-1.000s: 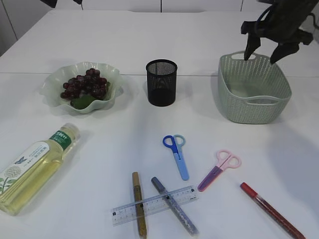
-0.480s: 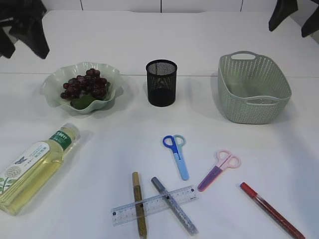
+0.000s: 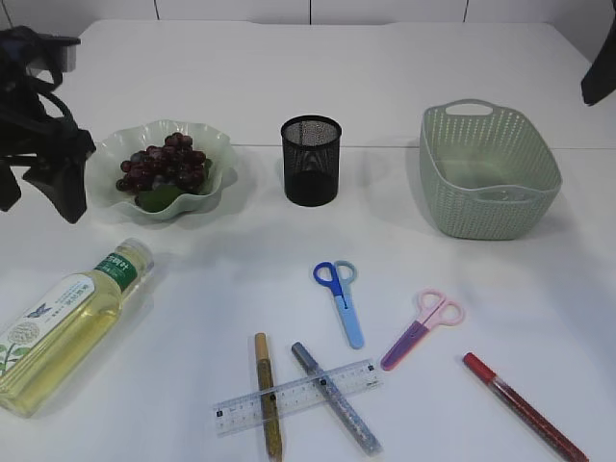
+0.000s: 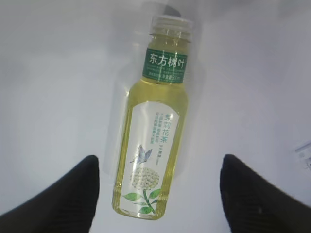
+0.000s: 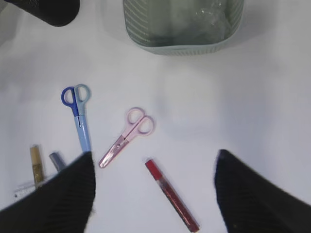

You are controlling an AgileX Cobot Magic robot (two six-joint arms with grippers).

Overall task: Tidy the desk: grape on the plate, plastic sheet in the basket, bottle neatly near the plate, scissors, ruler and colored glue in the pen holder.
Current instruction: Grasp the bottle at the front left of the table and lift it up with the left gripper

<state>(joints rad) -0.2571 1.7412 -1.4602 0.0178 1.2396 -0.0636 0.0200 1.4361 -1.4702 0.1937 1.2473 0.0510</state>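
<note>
Left hand (image 4: 158, 194) hangs wide open, empty, above the clear plastic bottle of pale yellow tea (image 4: 154, 128) lying on its side at lower left of the white worktop (image 3: 289, 77). Right hand (image 5: 154, 189) also spread wide w/ nothing in it, over the pink scissors (image 5: 127, 136) & red glue pen (image 5: 171, 194). Purple grapes (image 3: 166, 162) sit in the wavy green plate (image 3: 217, 144), upper left.

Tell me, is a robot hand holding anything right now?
No. The left hand is open above the bottle, and the right hand is open and empty.
</note>
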